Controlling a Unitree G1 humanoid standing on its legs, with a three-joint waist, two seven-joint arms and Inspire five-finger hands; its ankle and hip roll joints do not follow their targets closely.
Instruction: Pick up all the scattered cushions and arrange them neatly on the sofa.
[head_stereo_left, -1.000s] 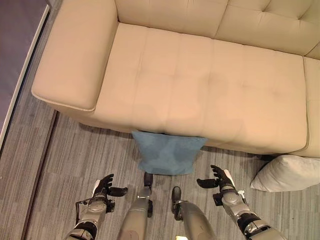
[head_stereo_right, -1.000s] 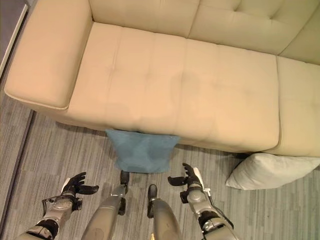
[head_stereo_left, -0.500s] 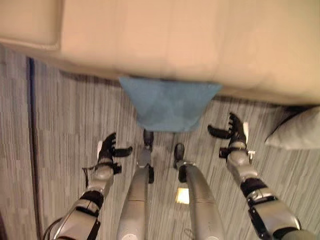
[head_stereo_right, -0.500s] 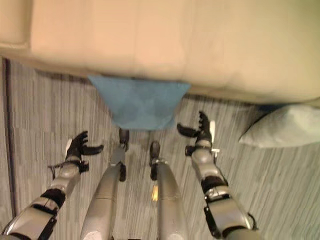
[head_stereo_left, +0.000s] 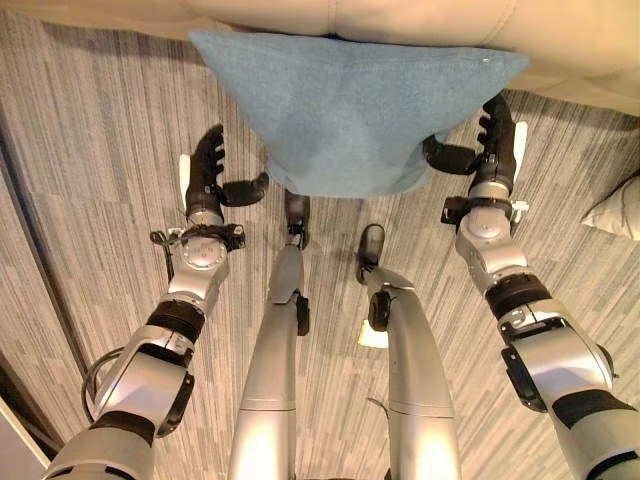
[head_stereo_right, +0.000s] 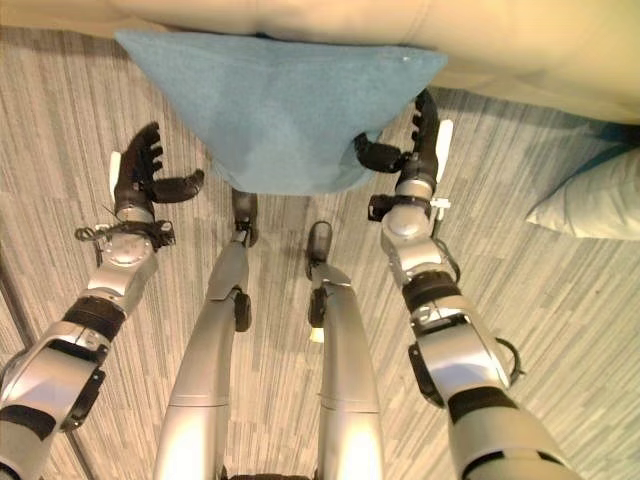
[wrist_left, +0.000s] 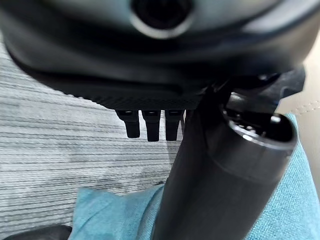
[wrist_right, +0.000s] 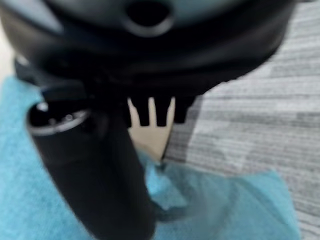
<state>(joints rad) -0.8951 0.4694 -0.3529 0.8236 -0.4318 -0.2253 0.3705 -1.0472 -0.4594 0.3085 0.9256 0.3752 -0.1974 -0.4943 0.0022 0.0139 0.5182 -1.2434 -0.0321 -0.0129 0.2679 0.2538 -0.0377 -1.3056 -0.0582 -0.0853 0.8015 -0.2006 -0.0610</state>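
- Two hands flank a blue cushion (head_stereo_left: 350, 115) standing on the grey floor (head_stereo_left: 90, 150), leaning against the sofa (head_stereo_left: 420, 20).
- Left hand (head_stereo_left: 207, 170): fingers straight, thumb spread toward the cushion's edge and just short of it, holding nothing.
- Right hand (head_stereo_left: 490, 145): fingers straight, thumb reaching to the cushion's near corner; not closed on it.
- One pale cushion (head_stereo_right: 590, 200) lies on the floor, well off to the right.

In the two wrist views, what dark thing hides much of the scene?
Left wrist view: the left hand itself, its thumb lying across the blue cushion; right wrist view: the right hand, its thumb likewise over the cushion.
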